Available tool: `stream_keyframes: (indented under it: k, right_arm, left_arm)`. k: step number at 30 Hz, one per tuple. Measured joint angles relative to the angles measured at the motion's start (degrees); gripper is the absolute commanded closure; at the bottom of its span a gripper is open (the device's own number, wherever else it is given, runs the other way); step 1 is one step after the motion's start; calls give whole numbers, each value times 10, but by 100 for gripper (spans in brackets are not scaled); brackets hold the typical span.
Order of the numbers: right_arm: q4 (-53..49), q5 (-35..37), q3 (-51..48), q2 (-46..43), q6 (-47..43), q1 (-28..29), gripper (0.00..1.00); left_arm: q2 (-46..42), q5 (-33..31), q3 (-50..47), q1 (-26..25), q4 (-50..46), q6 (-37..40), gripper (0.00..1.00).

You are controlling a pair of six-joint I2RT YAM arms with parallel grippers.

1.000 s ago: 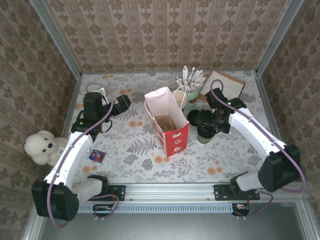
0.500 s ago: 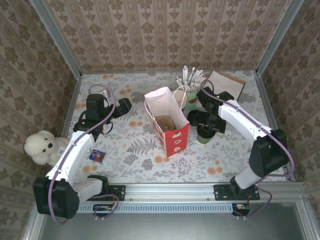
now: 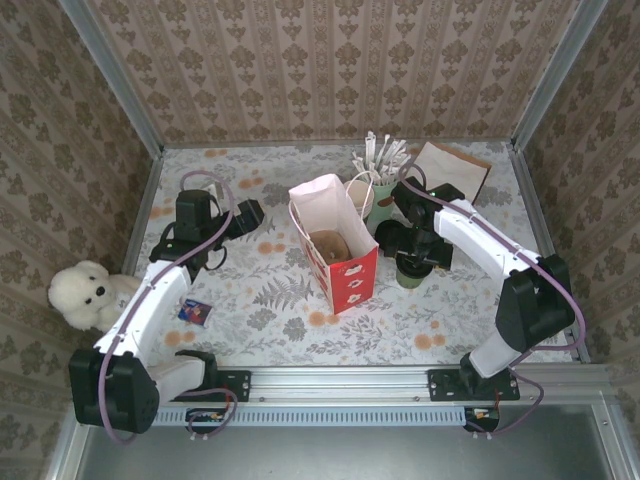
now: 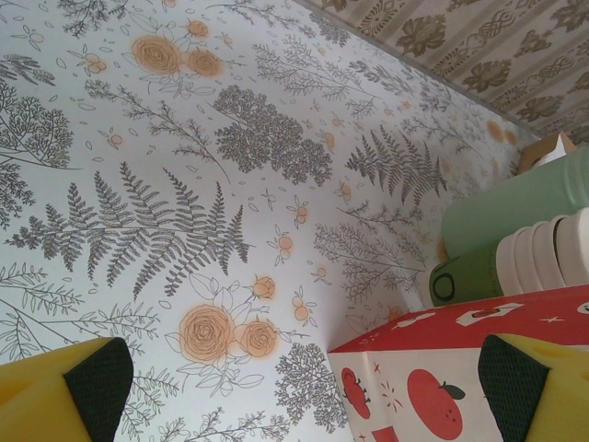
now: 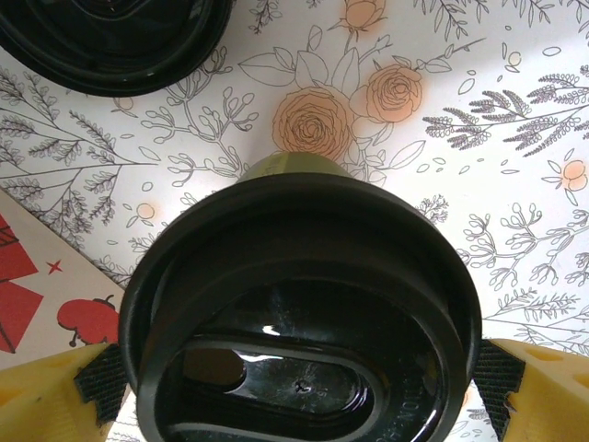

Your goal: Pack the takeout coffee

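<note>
right arm has pulled its elbow in over the last second; right end effector (image 3: 415,245) stayed parked above the takeout coffee (image 3: 409,270), so this reads as re-posing for the grasp, not a fresh approach; left arm sank slightly, left end effector (image 3: 245,212) well apart from everything

jaws unchanged: right end effector (image 5: 296,378) spread wide, pads either side of the black lid, no squeeze yet; can't tell if they touch; left end effector (image 4: 304,387) also spread wide, nothing between the pads

coffee (image 5: 304,276) stands upright on the bench (image 3: 270,300), lid on, just beside the right wall of the red gift bag (image 3: 355,280); spare black disc (image 5: 110,37) lies near it

my read: grasp step is lined up but not started; coffee not yet packed; next needs a close on the cup, a lift clear of the bag rim, then a short move left into the open top; risk is crushing the paper wall or nudging the bag
</note>
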Motion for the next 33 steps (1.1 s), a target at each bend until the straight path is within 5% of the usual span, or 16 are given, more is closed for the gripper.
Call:
stream_keyframes:
  k: [28,33]
  right_arm:
    - [63,0,-66,-26,15,0,2]
    - [61,0,-66,-26,15,0,16]
  left_arm:
    - [0,0,0,0,0,0,0]
    - [0,1,0,0,0,0,0]
